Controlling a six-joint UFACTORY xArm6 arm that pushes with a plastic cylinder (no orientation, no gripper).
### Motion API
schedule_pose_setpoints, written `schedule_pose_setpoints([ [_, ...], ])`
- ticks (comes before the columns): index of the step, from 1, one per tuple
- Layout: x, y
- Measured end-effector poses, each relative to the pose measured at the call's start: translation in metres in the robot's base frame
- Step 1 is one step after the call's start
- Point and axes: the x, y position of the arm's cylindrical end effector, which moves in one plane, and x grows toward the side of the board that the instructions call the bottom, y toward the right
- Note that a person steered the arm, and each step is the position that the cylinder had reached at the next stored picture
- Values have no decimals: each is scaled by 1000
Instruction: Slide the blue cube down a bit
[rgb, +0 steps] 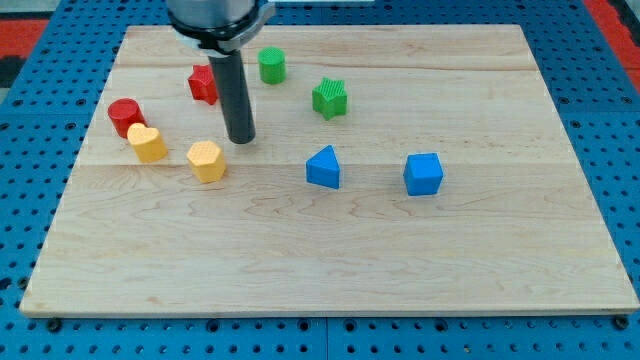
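Note:
The blue cube (423, 173) sits on the wooden board (330, 260), right of centre. A blue triangular block (323, 167) lies to its left. My tip (240, 139) rests on the board far to the left of the blue cube, just above and right of a yellow hexagonal block (206, 160). The tip touches no block.
A red star-like block (204, 84) sits partly behind the rod. A red cylinder (126, 116) and a yellow heart block (147, 143) lie at the left. A green cylinder (272, 65) and a green star block (330, 98) lie near the top.

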Motion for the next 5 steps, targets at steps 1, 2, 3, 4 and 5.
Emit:
schedule_pose_setpoints([
  [1, 16, -11],
  [2, 20, -5],
  [3, 9, 33],
  [4, 0, 80],
  [5, 8, 112],
])
